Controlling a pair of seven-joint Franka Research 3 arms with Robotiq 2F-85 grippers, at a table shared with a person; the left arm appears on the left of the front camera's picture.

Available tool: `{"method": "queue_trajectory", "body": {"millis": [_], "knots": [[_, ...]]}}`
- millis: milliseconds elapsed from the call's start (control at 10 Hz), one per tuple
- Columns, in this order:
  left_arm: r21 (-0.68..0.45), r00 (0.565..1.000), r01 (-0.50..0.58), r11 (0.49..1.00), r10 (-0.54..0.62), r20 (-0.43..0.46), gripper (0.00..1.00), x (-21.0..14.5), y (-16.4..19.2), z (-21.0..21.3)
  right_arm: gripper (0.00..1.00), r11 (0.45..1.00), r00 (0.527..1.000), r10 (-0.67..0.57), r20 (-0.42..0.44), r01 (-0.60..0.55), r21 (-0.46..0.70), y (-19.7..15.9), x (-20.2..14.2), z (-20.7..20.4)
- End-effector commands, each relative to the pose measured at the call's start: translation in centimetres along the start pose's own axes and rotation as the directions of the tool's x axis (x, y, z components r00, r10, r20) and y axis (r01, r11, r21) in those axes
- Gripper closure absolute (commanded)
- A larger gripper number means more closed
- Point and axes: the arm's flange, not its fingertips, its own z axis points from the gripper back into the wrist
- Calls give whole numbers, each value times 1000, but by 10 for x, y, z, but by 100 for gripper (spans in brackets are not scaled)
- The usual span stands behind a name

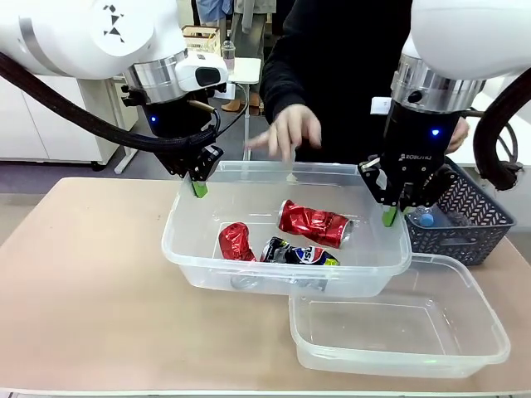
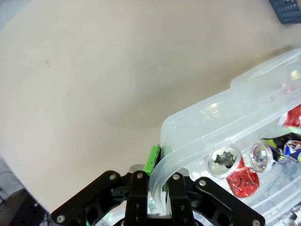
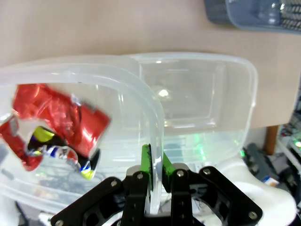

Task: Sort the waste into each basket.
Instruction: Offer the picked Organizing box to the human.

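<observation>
Now; tub (image 1: 199, 249) clear, rim pinched both ends; cans (image 1: 314, 222) crushed, red-silver

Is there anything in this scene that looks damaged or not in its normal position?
Yes. The cans in the upper tub are crushed. Both the left gripper and right gripper clamp that tub's rim, and it overlaps the empty tub.
</observation>
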Motion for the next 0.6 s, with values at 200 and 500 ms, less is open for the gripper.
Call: {"method": "queue_trajectory", "body": {"millis": [200, 500], "knots": [[2, 1000, 23, 1000, -23, 11, 93, -2, 3, 4, 94, 1000, 1000, -9, -10, 9, 3, 3, 1, 4], [2, 1000, 23, 1000, -23, 11, 93, -2, 3, 4, 94, 1000, 1000, -9, -10, 9, 3, 3, 1, 4]]}}
